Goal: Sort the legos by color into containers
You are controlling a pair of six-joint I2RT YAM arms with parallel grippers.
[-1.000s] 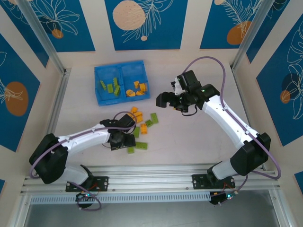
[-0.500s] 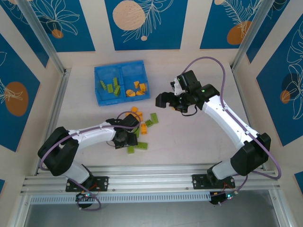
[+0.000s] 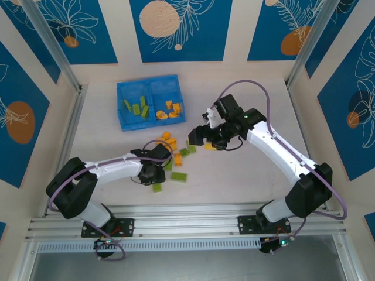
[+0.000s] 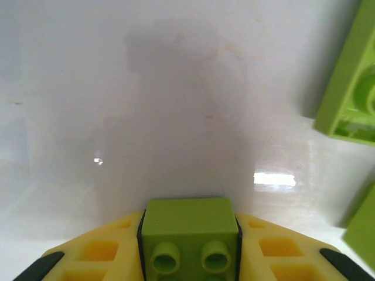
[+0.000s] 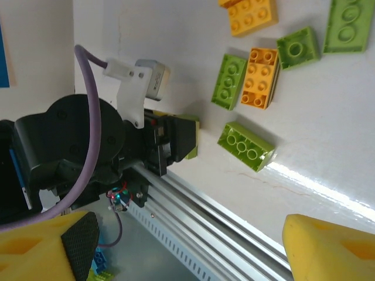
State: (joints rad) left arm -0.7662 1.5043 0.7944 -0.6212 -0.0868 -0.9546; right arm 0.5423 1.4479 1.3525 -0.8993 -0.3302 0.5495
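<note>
The left gripper [image 3: 156, 173] is sitting low on the table [image 3: 246, 181] at the near edge of the loose bricks [image 3: 176, 151]. In the left wrist view its yellow pads [image 4: 111, 249] are pressing both sides of a green brick [image 4: 190, 225], studs facing the camera, so the jaws are clamping that brick. The grip is looking shallow, with the brick right at the fingertips. Two more green pieces are lying just beside it at the right edge of that view.

The right gripper [image 3: 202, 136] is hovering over the far side of the same pile. Its fingers [image 5: 328, 246] are spread wide with nothing between them.

The tray [image 3: 120, 105] is sitting well beyond the pile, toward the back left. The left compartment [image 3: 136, 108] is holding green pieces and the right compartment [image 3: 169, 110] is holding orange ones.

Step in hand, as I judge it, is picking up a green piece.
- **Lift:** go straight up first, so the neighbours are not getting dragged along.
- **Carry:** move slowly, since the brick could be slipping or twisting in such a shallow hold.
- **Place:** carry it to the left compartment and let go low inside the wall, so it is not bouncing over the divider.
- **Clearance:** keep away from the right arm, which is working nearby.
</note>
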